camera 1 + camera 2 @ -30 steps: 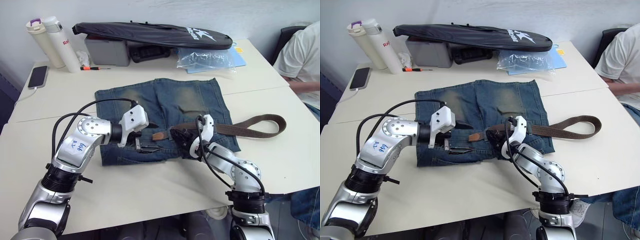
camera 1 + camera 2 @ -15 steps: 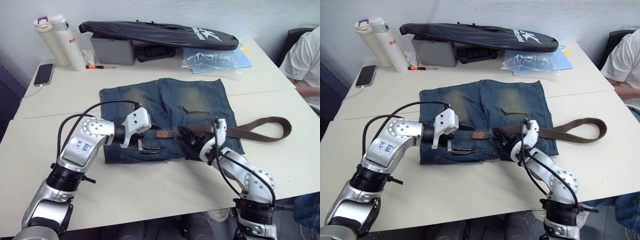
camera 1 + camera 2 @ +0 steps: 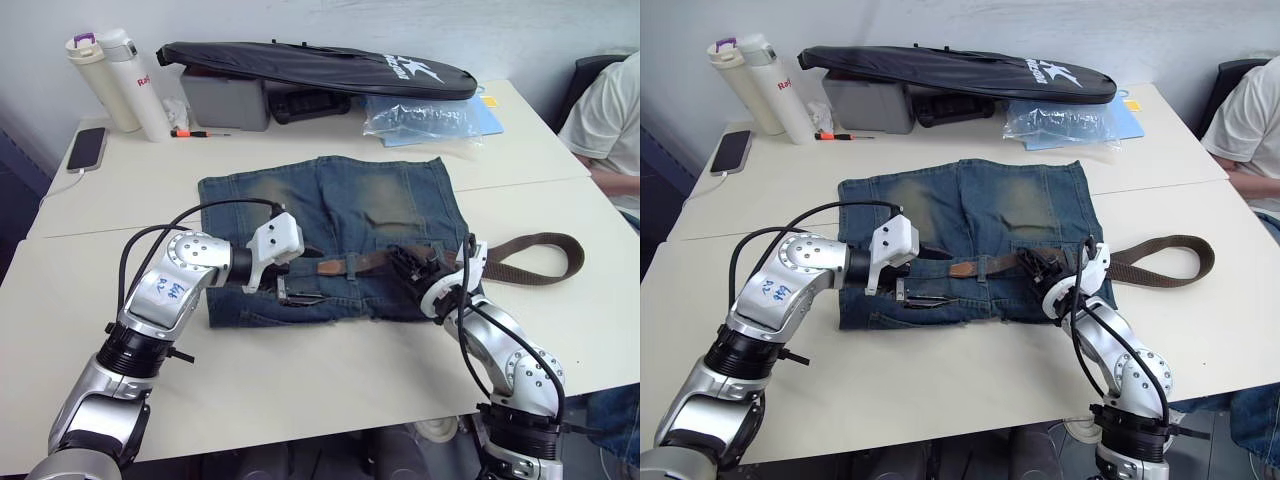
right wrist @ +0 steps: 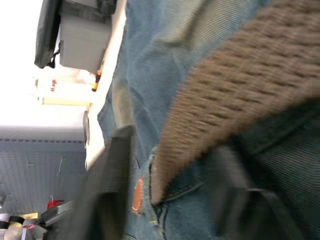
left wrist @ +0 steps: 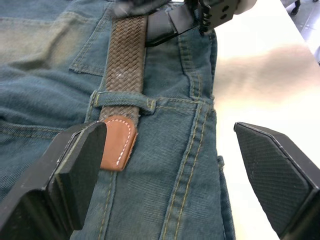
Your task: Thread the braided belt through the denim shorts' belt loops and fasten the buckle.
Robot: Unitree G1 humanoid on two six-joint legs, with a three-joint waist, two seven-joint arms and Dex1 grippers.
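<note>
Since a second ago my right hand has slid rightward along the waistband, and more of the braided belt now lies exposed across the denim shorts. That hand is closing on the belt near the right edge of the shorts, with the rest of the strap looping out to the right over the worktop. The belt's tan leather tip pokes just past one of the belt loops, which crosses over the strap. My left hand hovers over the near left part of the shorts with its fingers spread wide apart, one near the tip, gripping nothing. A long black bag lies at the far side.
</note>
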